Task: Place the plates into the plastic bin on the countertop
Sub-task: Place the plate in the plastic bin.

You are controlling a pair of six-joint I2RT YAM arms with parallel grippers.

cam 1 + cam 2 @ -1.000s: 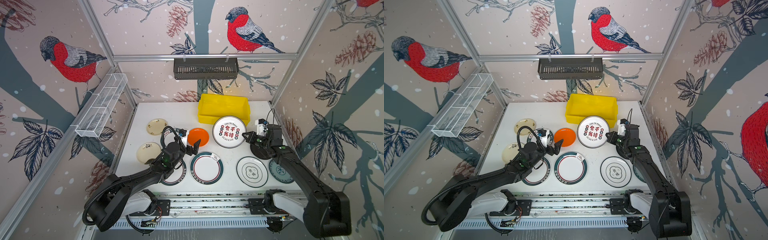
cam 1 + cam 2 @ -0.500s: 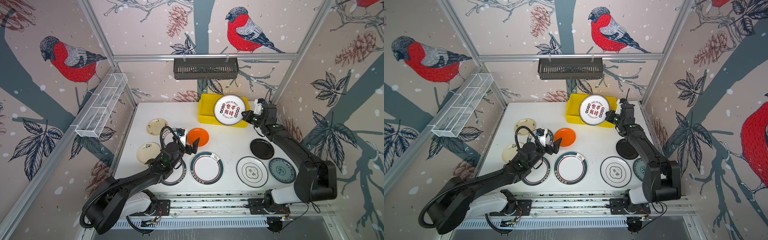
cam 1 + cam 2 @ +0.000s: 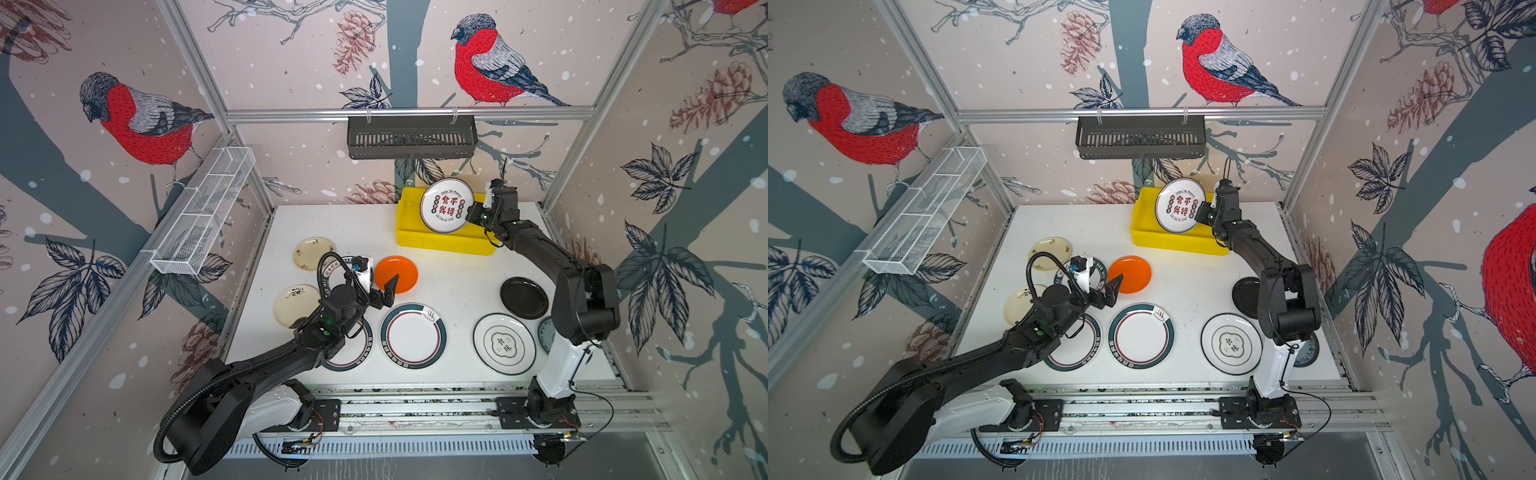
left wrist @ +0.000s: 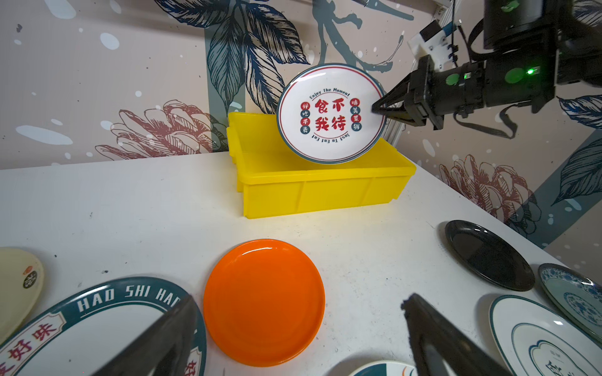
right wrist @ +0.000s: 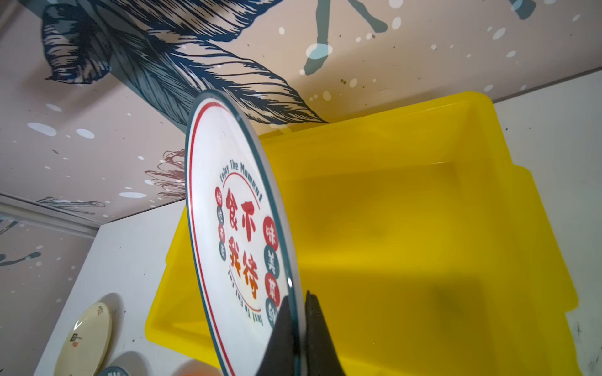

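- Since a second ago the lettered plate [image 3: 446, 205] has moved back through the air and now hangs over the plastic bin [image 3: 440, 244].
- Up close, the left gripper [image 4: 296, 309] is spread wide and empty above the orange plate [image 4: 264, 302]. Beside it, the teal-rimmed plate [image 4: 107, 325] reads "HAO SHI".
- Far back, the right gripper [image 4: 378, 109] is pinching the lettered plate's edge. The plate is tilted steeply and is white with a teal-and-red rim, red characters and "Enjoy The Moment".
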